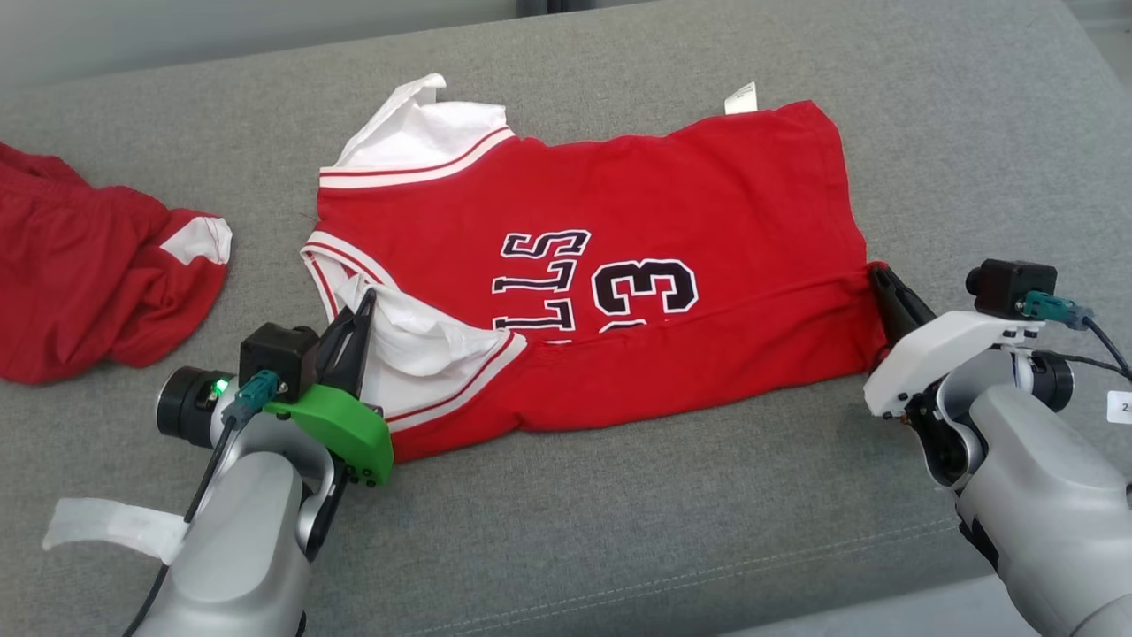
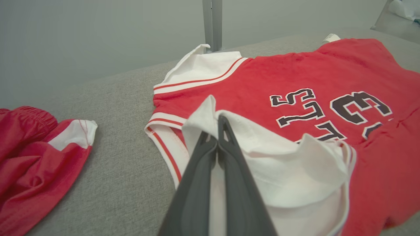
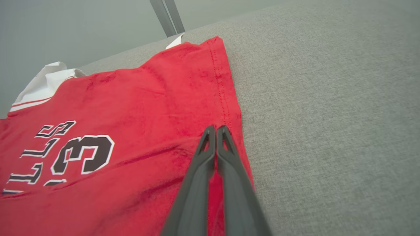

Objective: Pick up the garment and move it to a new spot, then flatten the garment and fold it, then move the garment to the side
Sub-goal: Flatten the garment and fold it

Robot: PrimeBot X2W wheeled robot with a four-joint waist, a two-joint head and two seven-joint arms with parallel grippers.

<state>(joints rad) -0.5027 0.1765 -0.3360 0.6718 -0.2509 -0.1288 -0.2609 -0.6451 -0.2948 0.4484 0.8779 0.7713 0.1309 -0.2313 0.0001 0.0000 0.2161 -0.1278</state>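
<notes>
My left pincer (image 2: 217,127) and right pincer (image 3: 216,129) are clamped on the jersey (image 1: 690,177) along the side facing the cushion (image 1: 619,495) front edge. First fold looks underway; move aside pending.

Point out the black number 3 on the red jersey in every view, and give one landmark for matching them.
Head view: the number 3 is near the centre of the jersey.
Left wrist view: at the right, about mid-height.
Right wrist view: at the left, below mid-height.
Shared landmark: the white tag at the jersey's far edge.
</notes>
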